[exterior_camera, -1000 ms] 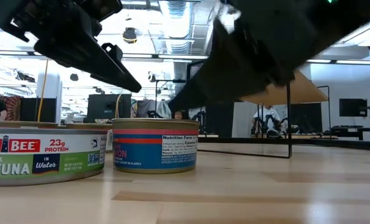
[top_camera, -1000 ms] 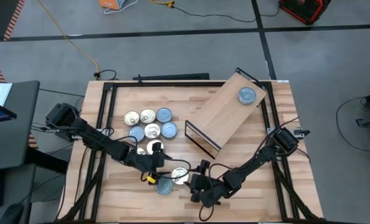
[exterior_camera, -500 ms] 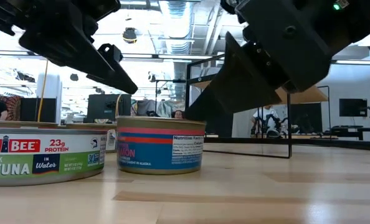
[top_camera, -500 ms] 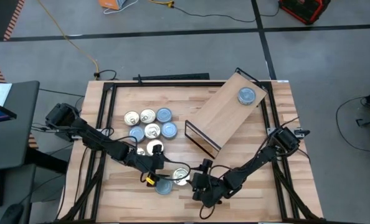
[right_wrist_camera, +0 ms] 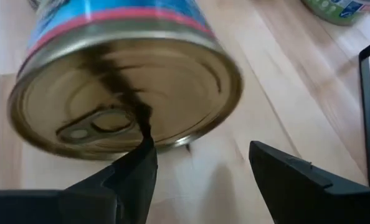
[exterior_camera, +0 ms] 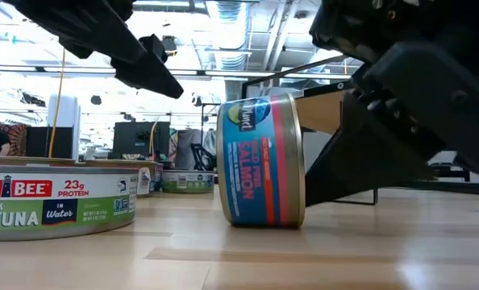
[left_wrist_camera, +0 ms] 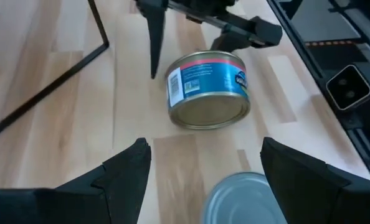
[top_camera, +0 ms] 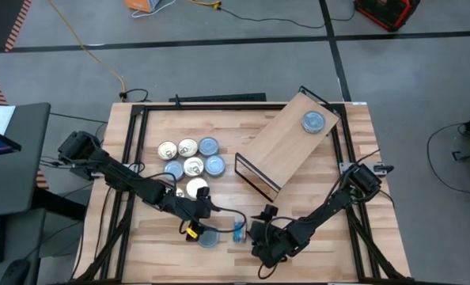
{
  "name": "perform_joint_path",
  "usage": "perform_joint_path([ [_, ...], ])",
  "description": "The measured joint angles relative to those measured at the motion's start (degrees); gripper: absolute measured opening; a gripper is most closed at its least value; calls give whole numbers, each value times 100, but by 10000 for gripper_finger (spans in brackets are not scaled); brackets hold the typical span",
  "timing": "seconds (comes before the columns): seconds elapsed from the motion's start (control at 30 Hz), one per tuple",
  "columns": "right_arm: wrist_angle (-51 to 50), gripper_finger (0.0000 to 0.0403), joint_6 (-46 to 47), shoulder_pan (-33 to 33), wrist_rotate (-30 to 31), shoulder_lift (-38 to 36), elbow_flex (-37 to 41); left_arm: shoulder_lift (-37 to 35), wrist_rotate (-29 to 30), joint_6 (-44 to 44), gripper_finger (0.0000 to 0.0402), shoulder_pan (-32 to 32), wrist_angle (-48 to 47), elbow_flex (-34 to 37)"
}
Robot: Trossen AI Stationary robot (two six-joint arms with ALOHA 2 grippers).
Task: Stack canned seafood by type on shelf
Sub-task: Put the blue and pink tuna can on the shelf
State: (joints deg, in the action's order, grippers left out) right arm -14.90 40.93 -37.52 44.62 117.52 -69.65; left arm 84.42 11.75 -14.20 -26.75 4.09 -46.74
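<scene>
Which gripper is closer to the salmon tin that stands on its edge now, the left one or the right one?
Right. The right gripper is open right beside the salmon tin, its fingers by the gold lid. The left gripper, also open, hovers a little farther off, above a light blue-lidded tin.

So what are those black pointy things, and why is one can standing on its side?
Those are the fingers of two robot arms. One camera looks down from above, one sits low on the table, and one rides on each wrist. The left gripper hangs over a tuna tin, fingers open, holding nothing. The right gripper, also open, is right beside the salmon tin, which is tipped on its edge with its gold pull-tab lid facing that gripper. More tins sit in a group on the tabletop. One tin already rests on the shelf.
</scene>
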Motion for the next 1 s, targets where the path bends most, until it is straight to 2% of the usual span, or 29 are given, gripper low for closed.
perform_joint_path([
  [0.3,-121,285,298,-75,7,-123,0,0,-296,-63,293,-102,82,0],
  [0.47,-217,286,520,-156,-9,-301,0,0,-246,216,293,-228,287,-124],
  [1.0,-208,285,655,-147,-122,-322,0,16,50,604,293,-244,-8,-496],
])
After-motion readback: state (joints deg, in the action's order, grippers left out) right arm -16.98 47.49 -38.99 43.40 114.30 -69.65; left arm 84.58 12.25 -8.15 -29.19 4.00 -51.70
